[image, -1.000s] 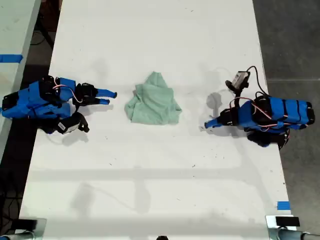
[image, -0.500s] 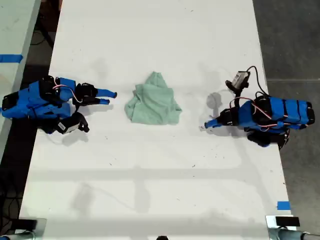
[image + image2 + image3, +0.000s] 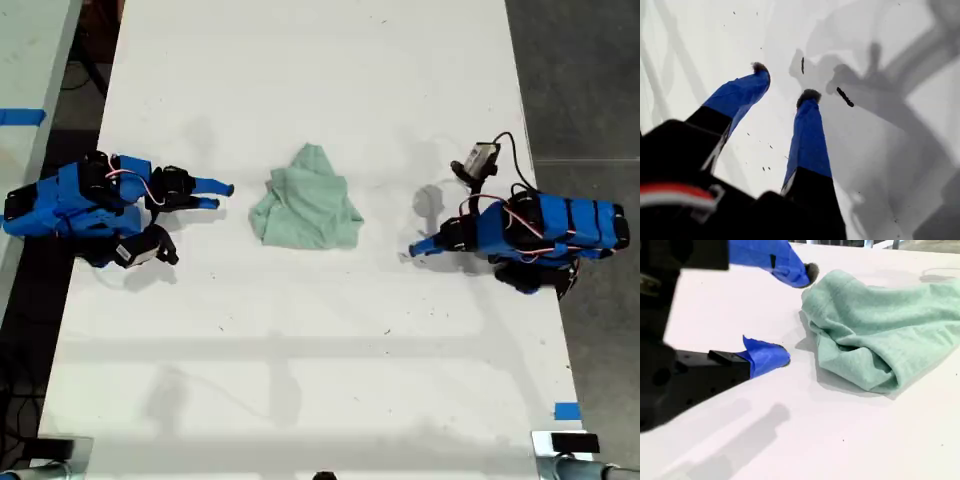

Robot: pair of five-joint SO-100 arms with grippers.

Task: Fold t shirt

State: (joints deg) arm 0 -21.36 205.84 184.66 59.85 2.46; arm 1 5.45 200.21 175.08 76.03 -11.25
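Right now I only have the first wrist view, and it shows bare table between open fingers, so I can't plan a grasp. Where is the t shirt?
Observer: The t shirt lies mid-table in the exterior view, between the two arms, and neither arm touches it.
Operator: Is the other gripper any nearer?
Observer: My second gripper is open. Its fingertips are just beside the shirt's edge, with nothing between them.
Operator: Is the shirt laid flat?
Observer: No, it is bunched and wrinkled, with layers lapped over each other.
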